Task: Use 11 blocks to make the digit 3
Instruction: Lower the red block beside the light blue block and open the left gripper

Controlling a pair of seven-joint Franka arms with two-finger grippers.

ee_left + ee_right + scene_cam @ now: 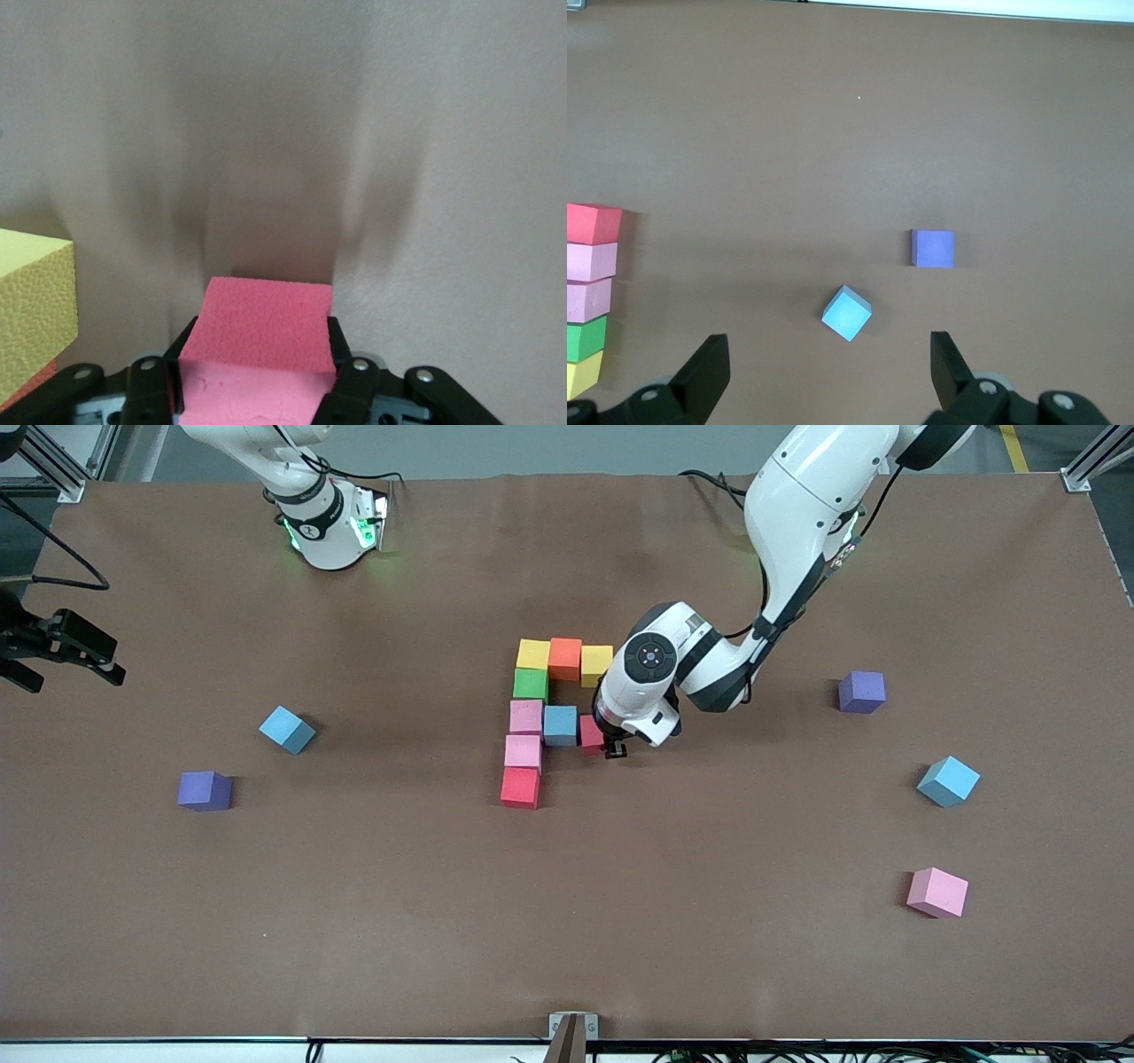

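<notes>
A brown table (354, 921) fills the front view, the arm bases along its top edge. At frame centre the digit 3 (549, 717) is partly built: a top row of yellow, orange and yellow cubes, a column of green, pink, pink and red below the first yellow, and a light blue cube beside the upper pink. The left gripper (611, 746) is down just beside that light blue one, clamped on a deep pink block (590, 733) that completes the middle row. Counting it, nine blocks are in the figure, so two seem left to place. Loose cubes: two light blue (287, 729), one at left and one at right; one pink (937, 892) at lower right; two purple cubes (205, 790), one at each side. The right gripper (66, 651) waits at the left edge.

In the left wrist view, over the same brown surface, black fingers (350, 376) pinch the pink block at bottom centre; a yellow cube (31, 305) shows at the left edge.

In the right wrist view the right gripper's fingers stand wide apart and empty at the bottom, above a light blue and a purple cube mid-frame; the column's red, pink, pink, green and yellow cubes line the left edge.
</notes>
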